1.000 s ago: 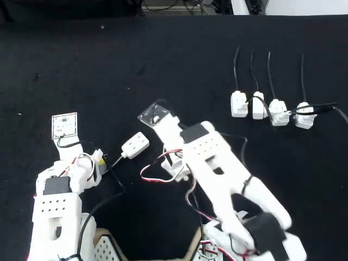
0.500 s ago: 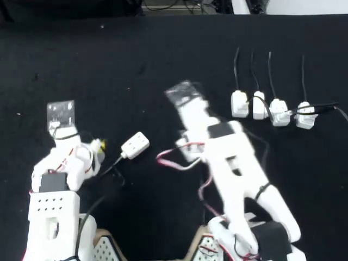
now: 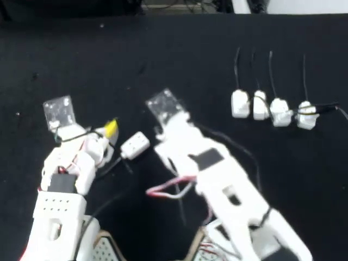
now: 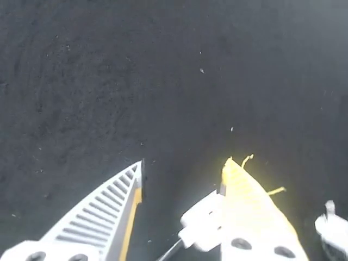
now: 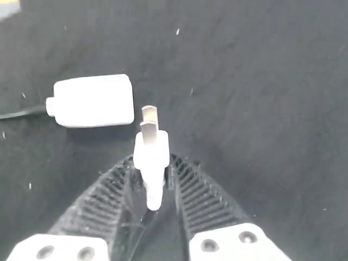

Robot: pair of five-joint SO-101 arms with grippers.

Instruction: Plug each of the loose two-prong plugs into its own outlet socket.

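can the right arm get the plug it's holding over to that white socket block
Probably yes. The right gripper is shut on the two-prong plug, and the outlet socket lies just ahead with only bare table between. The open left gripper is on the socket's other side.

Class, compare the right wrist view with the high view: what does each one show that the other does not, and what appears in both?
Right wrist view's extra: the two-prong plug clamped in the right gripper, its prongs bare and just beside the outlet socket, not inserted. High view's extra: the left gripper, open near the outlet socket, and a row of four white corded pieces at the far right. Both: the outlet socket lying on the black table, with the right gripper close to it.
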